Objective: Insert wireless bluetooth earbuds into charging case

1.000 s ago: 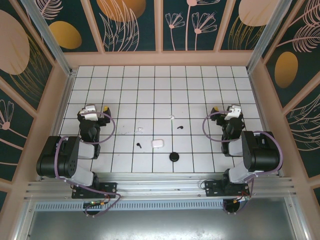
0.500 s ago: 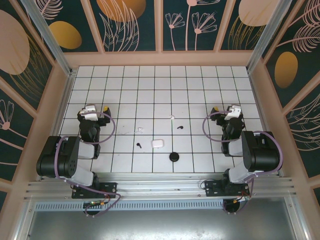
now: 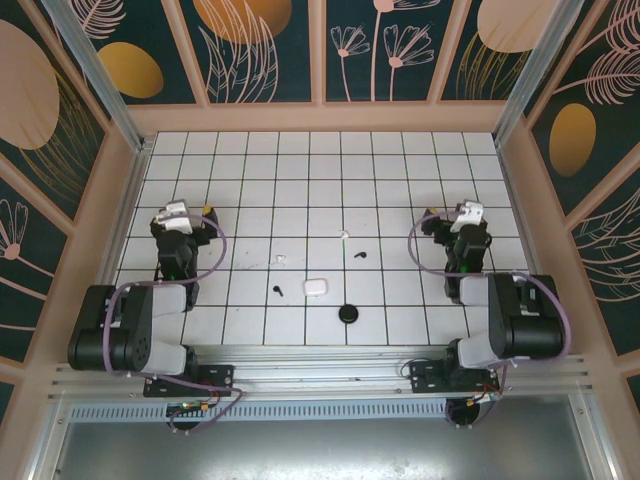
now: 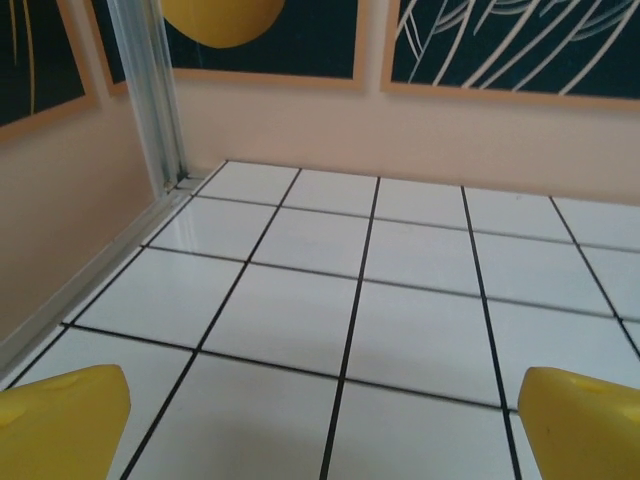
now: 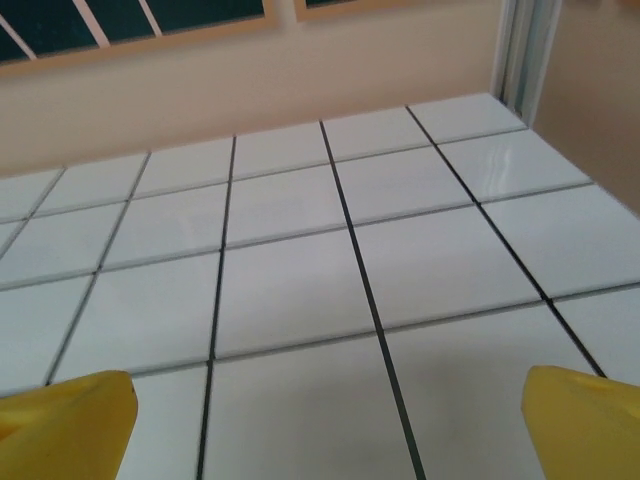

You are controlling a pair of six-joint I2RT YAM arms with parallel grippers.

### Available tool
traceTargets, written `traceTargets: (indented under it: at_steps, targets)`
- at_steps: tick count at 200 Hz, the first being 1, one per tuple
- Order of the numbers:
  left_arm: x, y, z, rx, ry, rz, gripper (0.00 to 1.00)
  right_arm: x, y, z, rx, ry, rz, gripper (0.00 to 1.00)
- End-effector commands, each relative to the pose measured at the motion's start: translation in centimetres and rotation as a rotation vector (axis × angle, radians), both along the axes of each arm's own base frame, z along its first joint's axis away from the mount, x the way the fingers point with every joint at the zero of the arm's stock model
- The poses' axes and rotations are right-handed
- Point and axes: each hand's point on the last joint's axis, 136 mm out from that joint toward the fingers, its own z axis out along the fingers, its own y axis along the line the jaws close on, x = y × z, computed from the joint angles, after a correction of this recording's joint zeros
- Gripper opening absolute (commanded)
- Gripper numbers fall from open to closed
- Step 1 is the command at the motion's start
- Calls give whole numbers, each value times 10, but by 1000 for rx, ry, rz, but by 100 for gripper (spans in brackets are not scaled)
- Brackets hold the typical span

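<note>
"White buds first, or black?"

"White, I judge. One white earbud (image 3: 282, 258) lies left of the middle and the other white earbud (image 3: 344, 234) lies farther off. The white charging case (image 3: 315, 286) sits between and nearer than both. A black earbud (image 3: 277, 290) is just left of that case, and a second black earbud (image 3: 360, 254) is to its far right. The round black piece (image 3: 348, 313), nearest of all, I take for the dark pair's case. Whether either lid is up, I cannot tell."

"And your pincers?"

"Both gape as wide as they go, with nothing between the yellow tips. My left pincer (image 3: 190, 213) (image 4: 322, 425) looks over bare tiles (image 4: 420, 330) towards the far left corner. My right pincer (image 3: 450, 215) (image 5: 325, 420) faces the far wall on the right."

"Pose?"

"Both arms are folded, elbows back by the near rail, wrists low and level, well apart from everything in the middle."

"How would you do it well?"

"Swing the wrist inward, tip the fingers down, and narrow them before descending. Such stubby things skid. Straddle the bud squarely, pinch gently, then lower it stem-first into its socket."
</note>
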Motion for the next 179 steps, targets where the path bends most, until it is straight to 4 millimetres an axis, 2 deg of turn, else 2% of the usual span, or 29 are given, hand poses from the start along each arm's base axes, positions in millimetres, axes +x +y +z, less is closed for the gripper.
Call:
traceTargets:
  at_steps: [1,31,49,66,85,98,117,132,156,179]
  targets:
    - [4,11,11,-56,49,65,99,8,1,23,128,99,-22,98]
    - [5,21,30,-203,126,165,99,-3,10,31,290,318,-76,90]
    - [6,18,34,-236,241,172,99,-22,39,28,326,468,-18,88]
    - [2,9,39,-271,292,132,98,-48,73,14,323,616,24,87]
    - [-6,-17,48,-334,286,-12,98,-87,117,-8,315,773,88,86]
    - [-14,-34,54,-392,279,-101,97,-113,145,-23,323,850,133,79]
    - [-25,-54,47,-454,328,-161,97,-145,177,-36,354,914,178,71]
    - [-33,-71,35,-446,407,-187,97,-165,192,-43,350,955,184,69]
    - [-50,-118,21,-422,494,-280,97,-190,210,-55,298,1022,187,69]
    - [-71,-162,2,-419,562,-373,90,-210,229,-72,254,1103,214,71]
